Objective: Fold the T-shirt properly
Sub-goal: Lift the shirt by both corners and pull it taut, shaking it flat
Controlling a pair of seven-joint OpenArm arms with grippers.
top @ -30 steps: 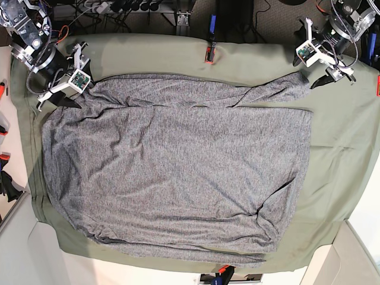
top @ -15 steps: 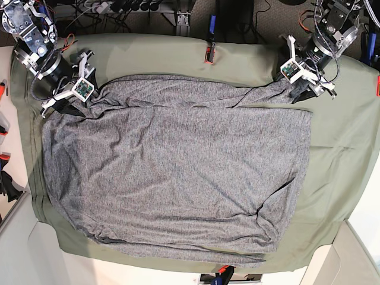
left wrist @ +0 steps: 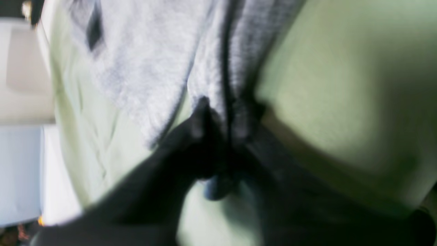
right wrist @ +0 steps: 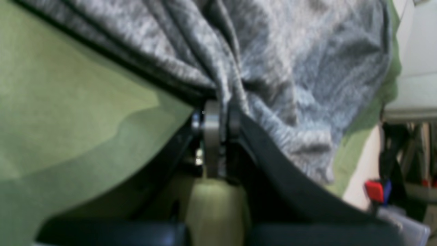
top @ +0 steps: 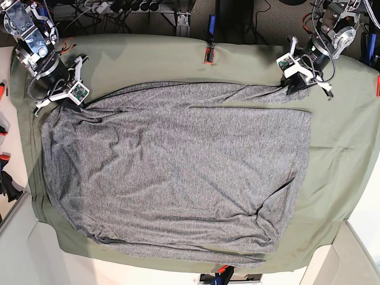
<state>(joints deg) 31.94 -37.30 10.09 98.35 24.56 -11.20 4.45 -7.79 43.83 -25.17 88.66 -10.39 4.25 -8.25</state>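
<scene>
The T-shirt (top: 178, 166), heathered grey and wrinkled, lies spread over the olive-green table cloth (top: 338, 148). At its far left corner in the base view, my right gripper (top: 72, 102) is shut on a bunched fold of the fabric. The right wrist view shows the T-shirt (right wrist: 290, 68) pinched between the closed fingers of my right gripper (right wrist: 218, 116). On the far right, my left gripper (top: 295, 88) is closing on the end of the long sleeve. In the blurred left wrist view, my left gripper (left wrist: 220, 116) is closing on the T-shirt (left wrist: 146, 68) edge.
A red clamp (top: 209, 54) holds the cloth at the far edge, and another red clamp (top: 377, 86) sits at the right edge. Cables and a power strip (top: 98, 6) lie behind the table. Beige surfaces border the near corners.
Both grippers were open; the right has shut on the shirt and the left is still closing. The far edge and sleeve now run straighter between them, and each arm has moved slightly.
</scene>
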